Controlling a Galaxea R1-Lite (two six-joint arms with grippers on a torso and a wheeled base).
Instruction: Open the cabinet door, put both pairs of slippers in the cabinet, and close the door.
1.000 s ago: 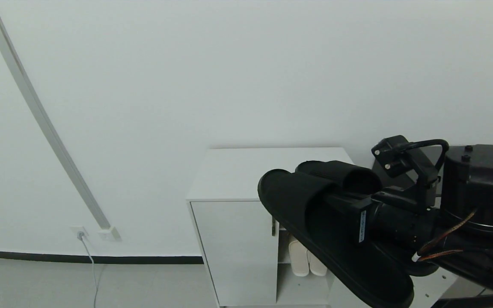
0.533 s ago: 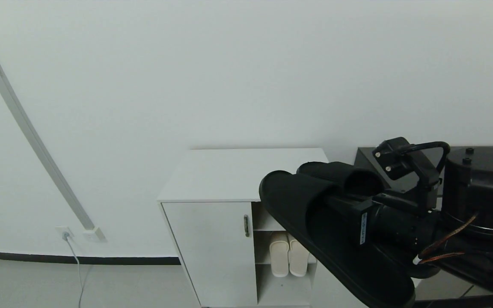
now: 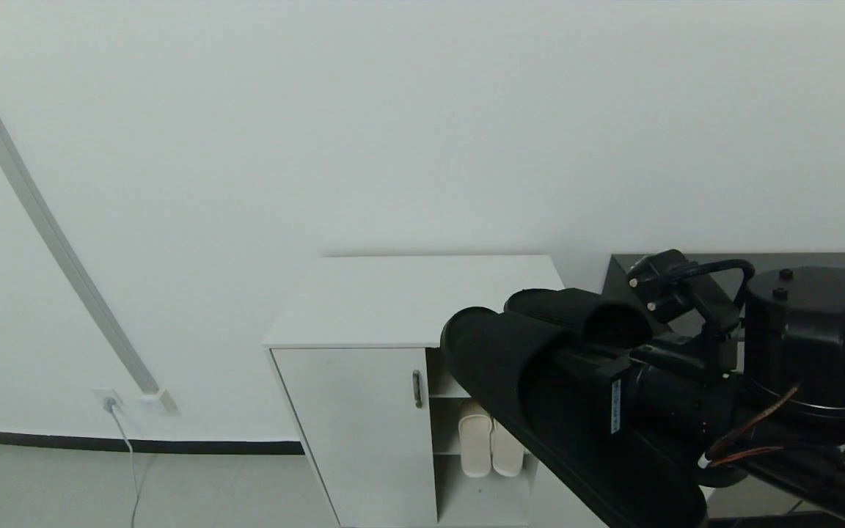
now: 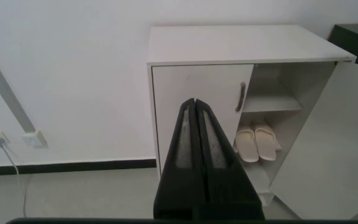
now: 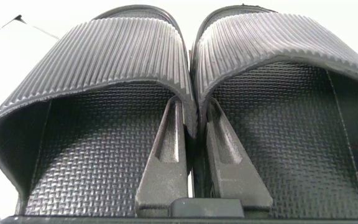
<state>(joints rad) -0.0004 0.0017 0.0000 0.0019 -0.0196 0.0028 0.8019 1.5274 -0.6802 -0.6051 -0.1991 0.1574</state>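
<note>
My right tool (image 5: 194,109) has dipped slightly, pinching the black slippers (image 3: 518,359) by their straps. Ahead and below it, the cabinet (image 3: 393,301) stands open, white slippers (image 3: 491,447) shelved inside. Left tool (image 4: 195,109) closed, empty.

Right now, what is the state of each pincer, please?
Left pincer: closed, empty.
Right pincer: closed on the pair of black ribbed slippers.
</note>
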